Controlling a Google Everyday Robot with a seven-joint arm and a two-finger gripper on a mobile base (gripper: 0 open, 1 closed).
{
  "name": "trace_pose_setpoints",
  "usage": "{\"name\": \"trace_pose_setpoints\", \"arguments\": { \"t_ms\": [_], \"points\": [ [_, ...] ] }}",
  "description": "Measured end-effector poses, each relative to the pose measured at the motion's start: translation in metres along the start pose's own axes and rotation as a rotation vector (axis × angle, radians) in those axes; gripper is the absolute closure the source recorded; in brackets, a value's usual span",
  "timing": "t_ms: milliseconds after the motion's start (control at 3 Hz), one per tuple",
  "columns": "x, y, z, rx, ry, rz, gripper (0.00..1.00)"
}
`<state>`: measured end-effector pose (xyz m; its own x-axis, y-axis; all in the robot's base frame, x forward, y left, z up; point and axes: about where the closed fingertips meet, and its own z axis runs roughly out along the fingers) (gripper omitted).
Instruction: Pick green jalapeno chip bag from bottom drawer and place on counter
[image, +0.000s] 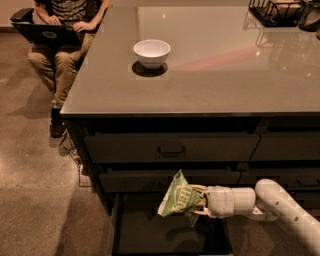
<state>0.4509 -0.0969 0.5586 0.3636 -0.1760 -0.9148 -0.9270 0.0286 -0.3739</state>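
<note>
The green jalapeno chip bag (178, 200) is a crinkled green foil bag with white lettering. My gripper (198, 202) is shut on its right side and holds it tilted in the air above the bottom drawer (150, 235), which is pulled out and shows a dark flat floor. The white arm (270, 205) reaches in from the lower right. The bag hangs in front of the middle drawer front, below the level of the counter (200, 70), the glossy grey top above.
A white bowl (151, 52) stands on the counter at the left. A black wire rack (277, 11) sits at the counter's far right corner. A seated person with a laptop (60, 30) is at the left end. Two closed drawer fronts (170, 147) lie above the open drawer.
</note>
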Motion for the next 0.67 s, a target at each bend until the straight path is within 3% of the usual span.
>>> {"name": "trace_pose_setpoints", "arguments": {
  "t_ms": [333,667],
  "points": [
    [-0.061,-0.016,-0.024,-0.001,-0.070,-0.159,1.00],
    [-0.115,-0.038,-0.041,-0.008,-0.087,-0.298,1.00]
  ]
}}
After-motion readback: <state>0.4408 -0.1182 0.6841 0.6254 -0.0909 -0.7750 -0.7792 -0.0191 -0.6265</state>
